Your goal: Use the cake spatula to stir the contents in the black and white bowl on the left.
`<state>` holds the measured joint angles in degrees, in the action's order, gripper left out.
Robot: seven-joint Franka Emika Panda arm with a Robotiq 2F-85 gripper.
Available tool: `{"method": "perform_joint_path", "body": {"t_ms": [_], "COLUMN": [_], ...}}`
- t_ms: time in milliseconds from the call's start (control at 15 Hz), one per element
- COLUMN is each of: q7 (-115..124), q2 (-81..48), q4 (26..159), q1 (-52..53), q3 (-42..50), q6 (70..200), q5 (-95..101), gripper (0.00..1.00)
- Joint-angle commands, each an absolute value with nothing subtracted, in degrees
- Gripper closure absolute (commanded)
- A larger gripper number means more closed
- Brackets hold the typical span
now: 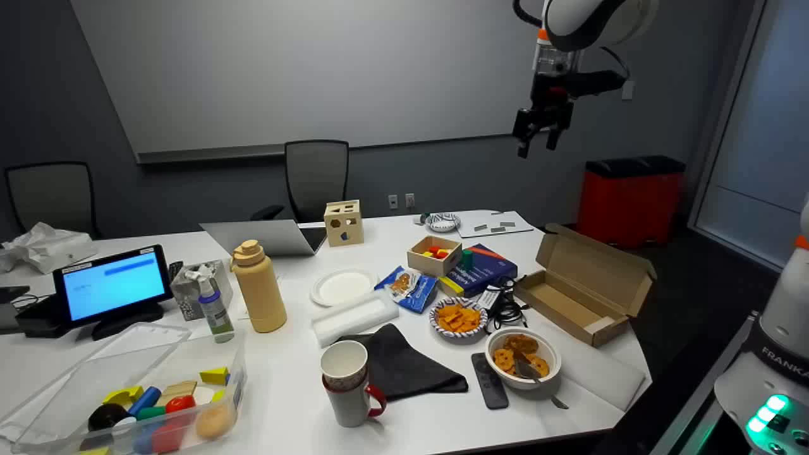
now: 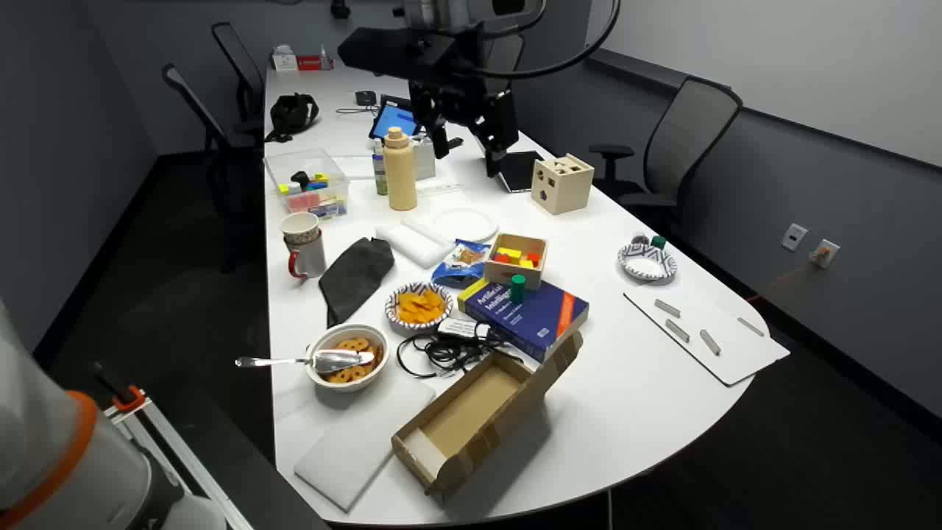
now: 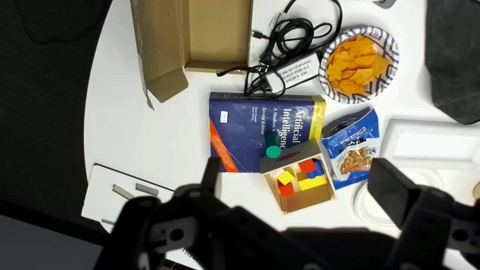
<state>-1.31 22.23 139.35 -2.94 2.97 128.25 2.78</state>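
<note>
Screen (image 1: 114,284): lit blue, at the left of the table in an exterior view, whose sides these lines follow.
Clear bin (image 1: 240,366): near left, coloured blocks (image 1: 180,403) inside.
Water bottle (image 1: 259,294): tan, upright, farther back than the clear bin.
Mug (image 1: 346,407): near side, upright, red handle, a paper cup (image 1: 344,363) stacked in it.
Black cloth (image 1: 404,363): lying just right of the mug.
Snack bag (image 1: 409,291): blue, lying between the plate (image 1: 344,287) and the book.
Wooden box (image 1: 420,262): small red and yellow blocks in it, just beside the book.
Black and white bowl (image 1: 437,323): mid-table, full of orange chips (image 1: 458,318), left of the white bowl and a little farther back.
Book (image 1: 486,272): flat, a green cylinder (image 2: 518,288) upright on it.
Remote (image 1: 490,381): black, just left of the white bowl.
White bowl (image 1: 552,354): near right, with pretzels (image 2: 355,344).
Cake spatula (image 2: 331,360): blade over the pretzels, handle out past the white bowl's near rim.
Gripper (image 1: 538,145): high above the table, fingers spread wide, well apart from the spatula and both bowls.
Cardboard box (image 1: 597,265): right side, lid raised.
</note>
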Motion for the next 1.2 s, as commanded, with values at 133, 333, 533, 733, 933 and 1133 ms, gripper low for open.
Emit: {"method": "perform_joint_path", "body": {"t_ms": [133, 333, 533, 733, 933, 1133], "q7": [-1.3, -1.3, 2.0, 7.3, 14.7, 20.8], "q2": [22.2, 22.2, 21.1, 17.9, 12.2, 5.8], "q4": [139.2, 139.2, 144.0, 147.9, 148.5, 145.6], "q1": [-3.0, -3.0, -0.9, 3.0, 7.8, 11.5], "q3": [2.9, 2.9, -0.8, -5.6, -11.3, -15.5], "q6": [128.1, 128.1, 129.4, 131.7, 132.6, 129.0], "q5": [2.7, 2.7, 2.8, 0.1, -3.1, -5.2], "gripper": [0.00, 0.00, 0.00, 0.00, 0.00, 0.00]}}
